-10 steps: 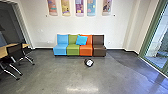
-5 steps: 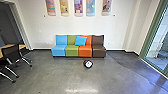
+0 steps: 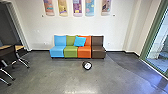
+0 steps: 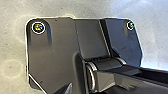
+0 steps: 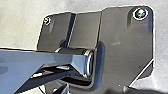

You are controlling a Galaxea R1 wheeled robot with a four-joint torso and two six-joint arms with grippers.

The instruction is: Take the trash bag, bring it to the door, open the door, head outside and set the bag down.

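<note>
1. Grey, smooth floor (image 3: 50,75) reaches a plain white wall (image 3: 120,27) at the far side; a darker stretch of floor lies towards the right.
2. Along that wall stand four armless seats, side by side: light blue (image 3: 57,51) at the left, then green (image 3: 70,52), orange (image 3: 84,52) and brown (image 3: 98,51).
3. One bright turquoise square cushion (image 3: 79,41) sits tilted against the backs of the green and orange seats.
4. Five tall, colourful posters (image 3: 77,7) hang in a row above.
5. Nearer than the seats, on the floor in front of the orange one, lies a black, rounded bundle (image 3: 87,65) with a white patch, apparently the trash bag.
6. At the left are a light wooden surface (image 3: 19,47) and black chairs (image 3: 7,51) with silvery metal legs; a dark opening (image 3: 7,25) lies beyond.
7. At the right stands tall glass (image 3: 160,51) in a green frame (image 3: 152,35).
8. I cannot tell whether either arm's jaws are wide, narrow or holding something.
</note>
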